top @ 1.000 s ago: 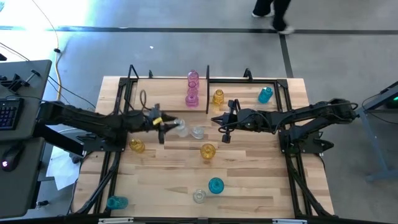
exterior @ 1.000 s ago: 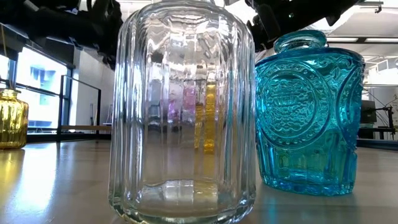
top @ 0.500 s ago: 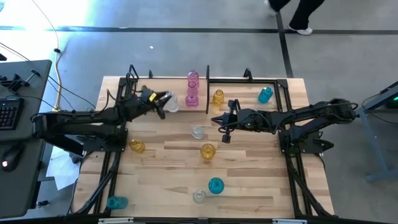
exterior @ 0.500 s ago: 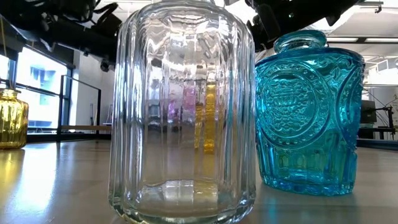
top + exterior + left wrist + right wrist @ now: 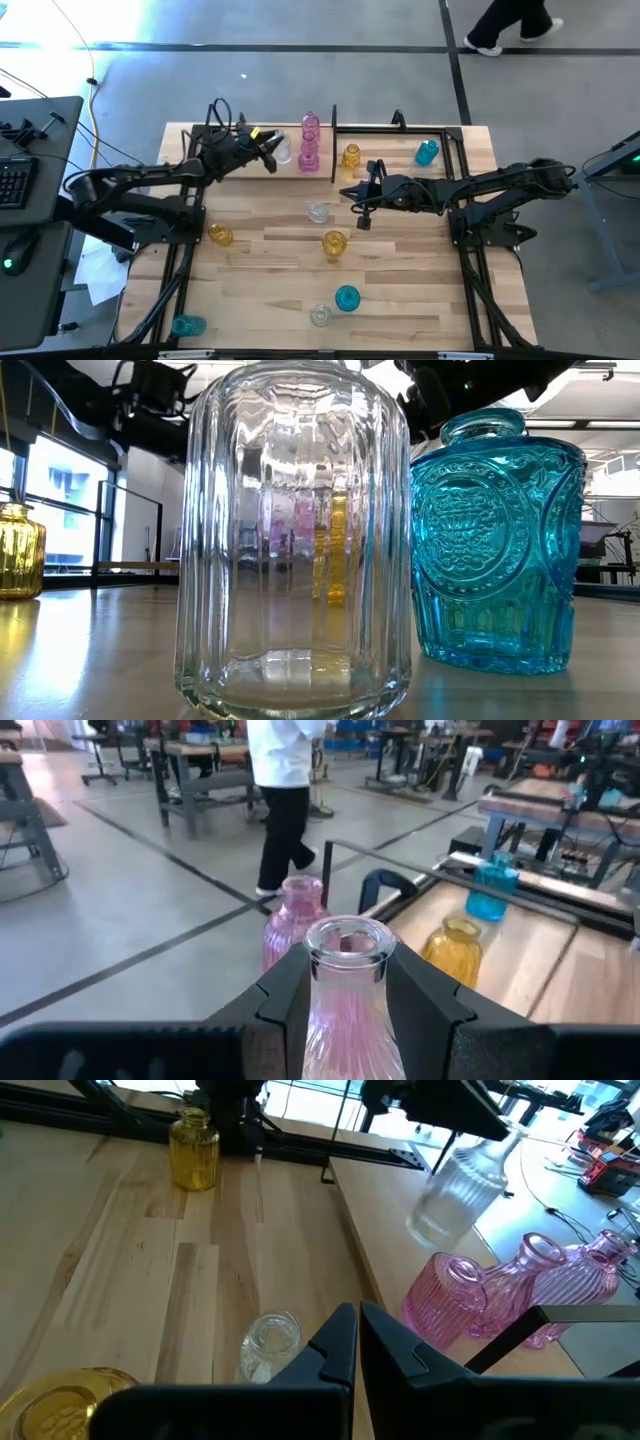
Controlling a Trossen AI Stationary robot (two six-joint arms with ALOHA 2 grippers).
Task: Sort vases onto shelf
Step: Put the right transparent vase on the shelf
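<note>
arms: two, dark, jointed, black cables along them
left pincer (image 5: 268, 150): black, yellow marking
right pincer (image 5: 348, 193): black, angular fingers

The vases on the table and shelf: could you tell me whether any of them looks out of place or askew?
None has tipped or spilled. The one oddity is the clear vase held in the left gripper above the shelf, beside the pink vases. The right gripper waits shut at mid-table.

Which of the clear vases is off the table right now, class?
The clear vase gripped by the left gripper over the shelf, beside the pink vases. The other clear vases stand free on the table.
</note>
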